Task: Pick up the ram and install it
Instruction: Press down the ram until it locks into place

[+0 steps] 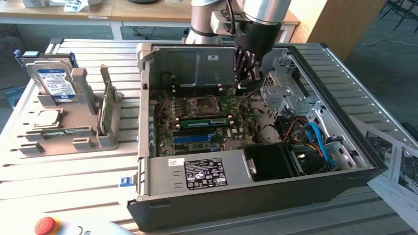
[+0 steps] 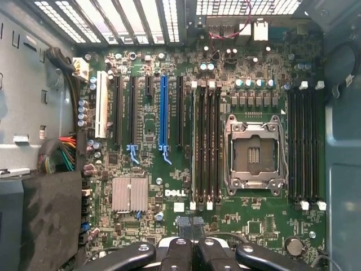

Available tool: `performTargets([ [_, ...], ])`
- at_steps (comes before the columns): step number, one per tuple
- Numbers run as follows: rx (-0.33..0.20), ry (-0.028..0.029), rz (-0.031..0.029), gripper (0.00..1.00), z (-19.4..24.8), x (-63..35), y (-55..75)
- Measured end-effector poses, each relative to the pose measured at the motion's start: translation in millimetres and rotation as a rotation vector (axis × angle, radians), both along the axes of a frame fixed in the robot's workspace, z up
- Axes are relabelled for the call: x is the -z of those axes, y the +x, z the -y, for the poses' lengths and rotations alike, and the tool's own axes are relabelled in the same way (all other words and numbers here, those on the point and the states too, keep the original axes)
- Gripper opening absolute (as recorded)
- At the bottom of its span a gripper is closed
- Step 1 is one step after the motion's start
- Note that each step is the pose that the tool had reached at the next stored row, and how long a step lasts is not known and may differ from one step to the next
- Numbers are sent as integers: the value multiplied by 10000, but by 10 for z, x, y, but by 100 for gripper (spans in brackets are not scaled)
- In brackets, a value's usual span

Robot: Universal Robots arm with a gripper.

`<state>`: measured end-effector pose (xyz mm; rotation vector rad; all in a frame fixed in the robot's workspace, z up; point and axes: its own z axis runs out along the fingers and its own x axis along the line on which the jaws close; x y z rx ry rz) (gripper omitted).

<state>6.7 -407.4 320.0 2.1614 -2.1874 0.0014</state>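
Note:
The ram, a thin green stick, stands on its long edge in the grey holder on the table, at the exterior view's left, outside the computer case. My gripper hangs inside the open case over the far part of the motherboard, well away from the ram. Its two fingers press together with nothing between them. Below the gripper lie black memory slots beside the empty CPU socket, with more slots on the socket's other side.
The holder also carries a silver hard drive and a square CPU chip. In the case are a silver-grey power supply, blue cables and a metal drive cage. A red stop button sits at the table's front.

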Motion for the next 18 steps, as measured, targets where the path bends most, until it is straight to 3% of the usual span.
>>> performTargets([
  [8,0,-1,0,11,0,1,9],
  [18,0,0,37,11,0,77,9],
])
